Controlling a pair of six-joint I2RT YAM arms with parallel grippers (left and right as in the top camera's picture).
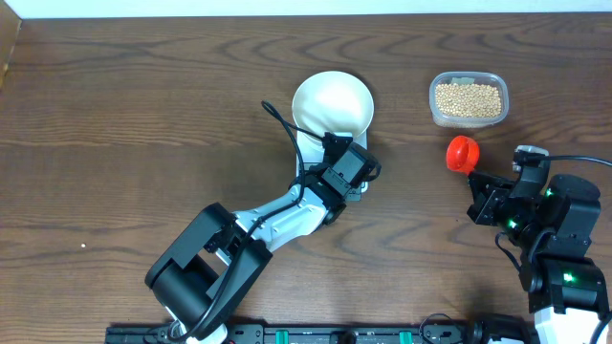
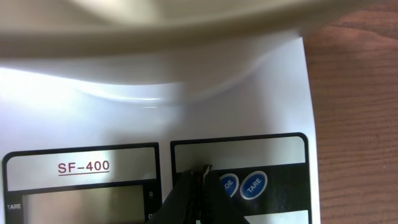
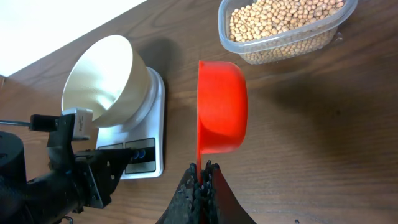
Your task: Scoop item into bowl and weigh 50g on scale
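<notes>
Wooden table [image 1: 115,115]: scale [image 3: 152,112], tub [image 1: 432,107].

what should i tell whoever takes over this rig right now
The left gripper is shut, tips at the button panel of the scale.
The right gripper is shut on the handle of the red scoop, beside the clear tub; no beans seen in the scoop.
The bowl sits on the scale and looks empty. The beans are in the tub.
Done: bowl placed.
Left: scoop beans into the bowl to 50g.

Glossy white bowl [image 1: 332,103], red plastic scoop [image 3: 221,106], wood-grain table [image 1: 115,115]
</notes>
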